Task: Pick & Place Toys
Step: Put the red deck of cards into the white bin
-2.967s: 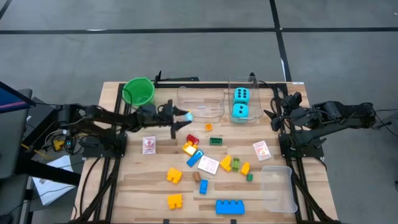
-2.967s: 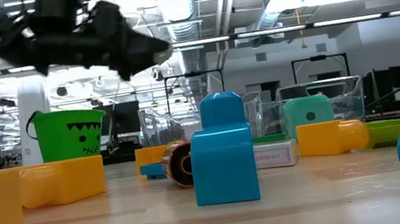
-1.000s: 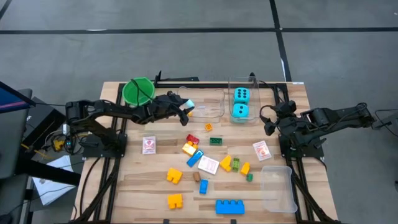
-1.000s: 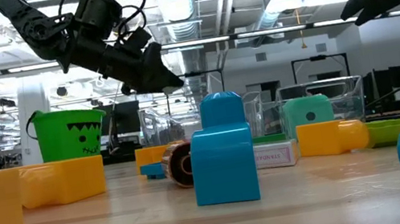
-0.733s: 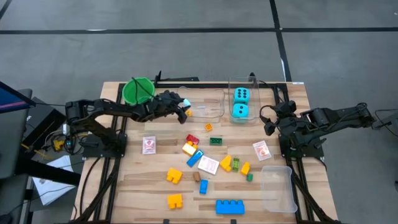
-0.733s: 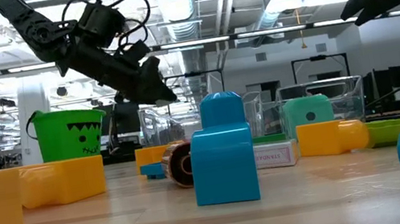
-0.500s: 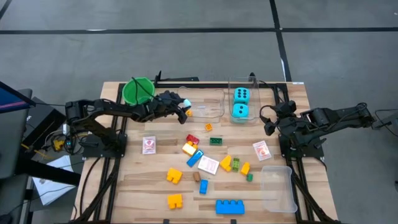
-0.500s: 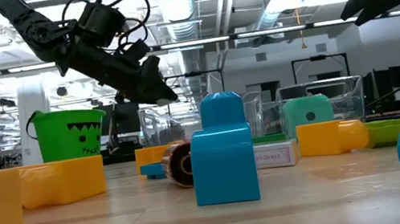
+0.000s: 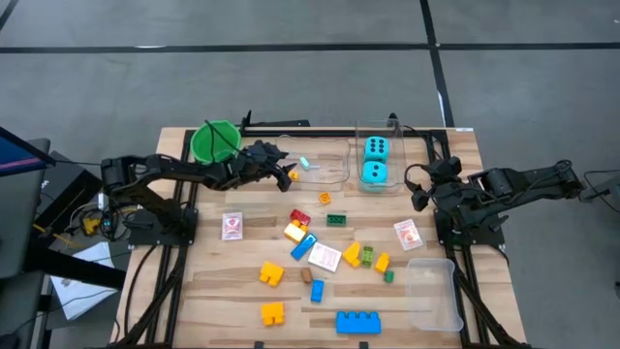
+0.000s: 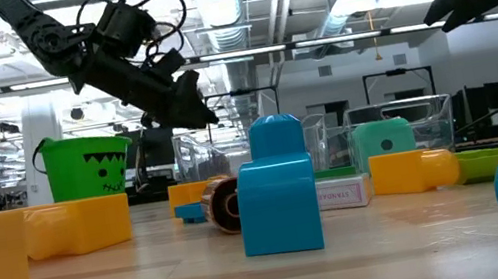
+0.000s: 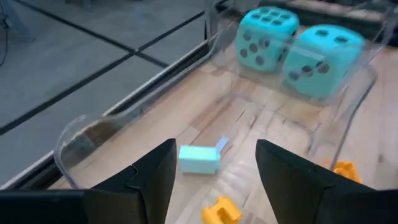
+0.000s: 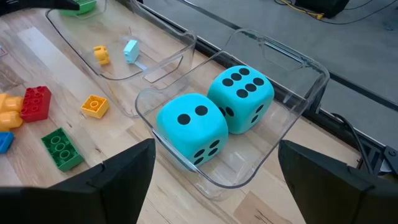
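My left gripper (image 9: 289, 167) hangs open over the near-left rim of a clear tub (image 9: 334, 176) at the table's far side. A light cyan block (image 11: 200, 158) lies on the tub's floor beyond the fingertips, clear of them, beside a small orange piece (image 11: 221, 211). Two cyan dice (image 12: 214, 115) sit in a second clear tub (image 9: 389, 131) to the right. My right gripper (image 9: 419, 189) waits open beside that tub, touching nothing. Loose blocks (image 9: 300, 233) and cards (image 9: 324, 257) lie across the table's middle.
A green bucket (image 9: 215, 142) stands at the far left, just behind my left arm. A third clear tub (image 9: 433, 291) sits at the near right. A long blue block (image 9: 357, 322) and yellow blocks (image 9: 271, 274) lie near the front edge.
The light cyan block was at my left gripper's fingertips a second ago. It has left them and dropped, and now lies on the tub's floor a little to the right of the gripper. My left gripper has stayed in about the same place.
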